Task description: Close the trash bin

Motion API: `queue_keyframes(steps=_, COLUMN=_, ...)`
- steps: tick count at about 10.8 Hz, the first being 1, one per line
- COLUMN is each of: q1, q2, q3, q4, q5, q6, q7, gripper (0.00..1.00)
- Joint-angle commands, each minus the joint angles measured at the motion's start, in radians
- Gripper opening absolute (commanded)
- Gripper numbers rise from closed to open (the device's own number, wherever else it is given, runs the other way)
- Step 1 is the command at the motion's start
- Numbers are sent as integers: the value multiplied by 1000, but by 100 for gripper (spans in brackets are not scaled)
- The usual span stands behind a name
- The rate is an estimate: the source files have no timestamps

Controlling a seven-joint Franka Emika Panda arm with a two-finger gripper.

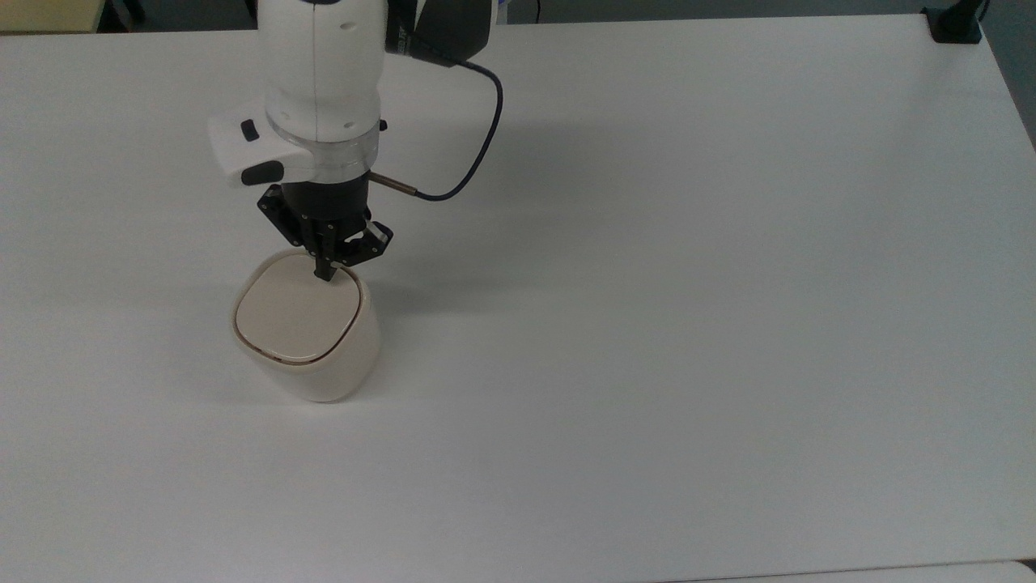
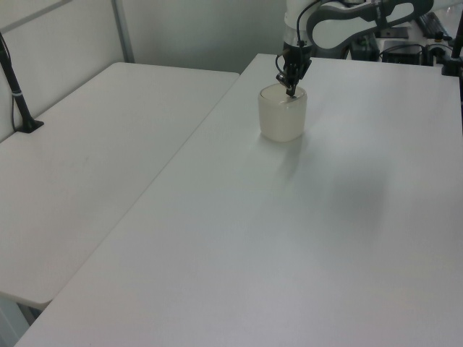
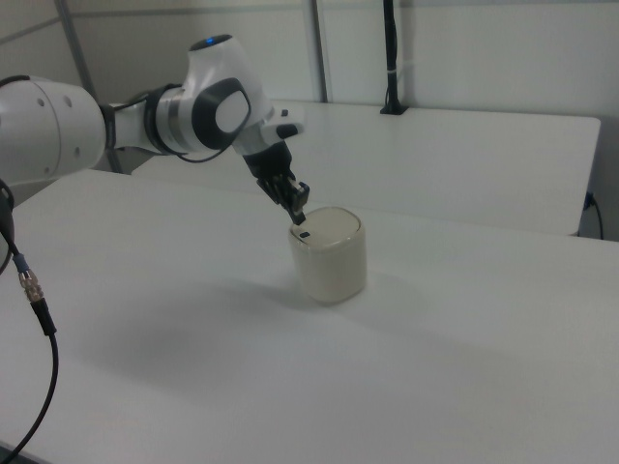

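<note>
- Cream plastic trash bin (image 1: pixel 312 344) sits upright on the white tabletop (image 1: pixel 688 283), toward the top view's left side, well apart from every edge.
- Its lid (image 1: pixel 296 315) lies flat and level in the rim, with just a thin dark seam running round it.
- Down comes the gripper (image 1: pixel 324 274), its black jaws pressed together into a single tip, gripping nothing.
- That tip is right at the lid's far edge in the top view; whether it actually touches, I cannot tell.
- Over in the right view, the tip (image 3: pixel 299 215) hangs just above a small black tab (image 3: pixel 304 233) near the bin's (image 3: pixel 330 256) rim.
- White arm (image 3: pixel 116 121) leans in from the right view's left.
- A dark cable (image 1: pixel 477 138) loops off the wrist.
</note>
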Motion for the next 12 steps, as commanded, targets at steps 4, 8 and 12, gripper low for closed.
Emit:
queue_keyframes(steps=4, q1=36, q2=-203, q3=86, q4=-12, q5=79, q6=-274, q7=-76, gripper=3)
queue_keyframes(steps=8, q1=68, q2=-336, q3=86, q4=-102, q5=85, q6=-379, q7=-85, gripper=3)
queue_keyframes(steps=12, q1=70, q2=-398, q3=86, q4=-141, q5=96, q6=-460, q7=-127, gripper=12)
